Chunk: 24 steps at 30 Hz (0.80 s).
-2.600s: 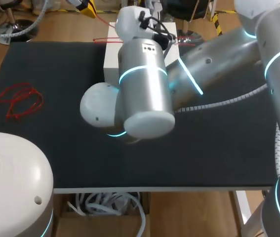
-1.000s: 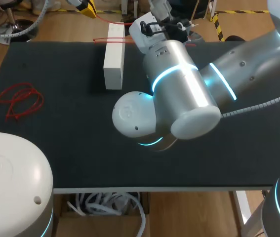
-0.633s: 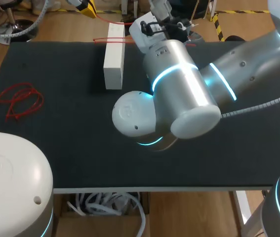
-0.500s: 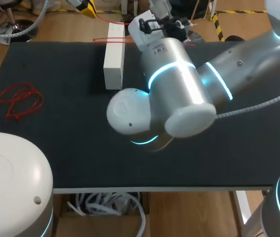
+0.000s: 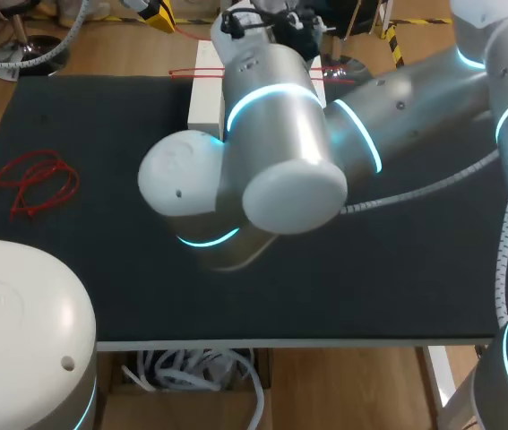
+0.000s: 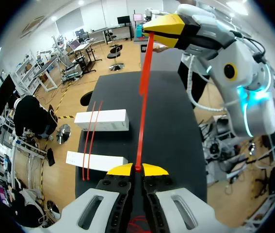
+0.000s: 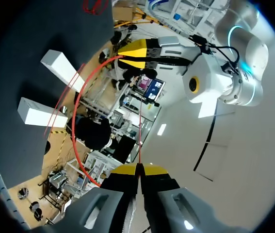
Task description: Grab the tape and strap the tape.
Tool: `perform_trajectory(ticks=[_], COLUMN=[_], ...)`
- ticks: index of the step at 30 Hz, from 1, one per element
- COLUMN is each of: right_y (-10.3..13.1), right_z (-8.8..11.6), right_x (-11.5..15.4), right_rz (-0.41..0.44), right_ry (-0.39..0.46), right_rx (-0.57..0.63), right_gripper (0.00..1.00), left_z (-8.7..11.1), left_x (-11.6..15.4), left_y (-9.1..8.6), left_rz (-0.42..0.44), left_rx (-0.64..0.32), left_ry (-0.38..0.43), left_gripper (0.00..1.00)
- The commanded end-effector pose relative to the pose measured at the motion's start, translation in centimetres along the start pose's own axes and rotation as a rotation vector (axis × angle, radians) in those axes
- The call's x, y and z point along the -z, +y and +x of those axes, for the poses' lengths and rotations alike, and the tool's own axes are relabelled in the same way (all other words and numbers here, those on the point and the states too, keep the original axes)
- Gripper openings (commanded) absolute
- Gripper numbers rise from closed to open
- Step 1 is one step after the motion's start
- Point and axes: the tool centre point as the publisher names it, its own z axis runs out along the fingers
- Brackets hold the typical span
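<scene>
A long red strap [image 6: 144, 87] is stretched in the air between my two grippers. In the left wrist view my left gripper [image 6: 137, 168] is shut on its near end, and my right gripper [image 6: 169, 30] pinches the far end, high above the black table [image 6: 171, 131]. In the right wrist view my right gripper [image 7: 138, 167] is shut on the strap [image 7: 75, 116], which curves away to my left gripper [image 7: 137, 54]. In the head view my right arm [image 5: 280, 143] hides its own gripper, and my left gripper's yellow tip [image 5: 158, 13] shows at the far edge.
Two white boxes [image 6: 102, 120] [image 6: 96, 161] lie side by side near the table's far edge with two red straps [image 6: 89, 141] laid across them. One box [image 5: 202, 103] shows partly behind my right arm. A loose pile of red straps [image 5: 34, 184] lies at the left.
My right arm has swung left across the table and now covers more of the white box. Both grippers have stayed shut on the strap.
</scene>
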Motion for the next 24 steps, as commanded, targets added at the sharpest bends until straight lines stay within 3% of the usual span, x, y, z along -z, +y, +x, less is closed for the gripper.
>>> perform_trajectory(ticks=[1,11,24], right_y=[-0.5,-0.6,1.3], right_z=[-0.8,-0.8,-0.7], right_x=[0.3,0.0,-0.7], right_rz=[-0.028,-0.057,-0.083], right_ry=[0.108,0.150,0.115], right_rx=[0.037,0.187,0.210], right_gripper=[0.00,0.00,0.00], left_z=[0.0,0.0,0.0], left_x=[0.1,0.1,0.1], left_y=[0.0,0.0,0.0], left_rz=[-0.004,-0.004,-0.004], left_rx=[0.000,0.000,0.000], left_ry=[0.002,0.002,0.002], left_gripper=[0.00,0.00,0.00])
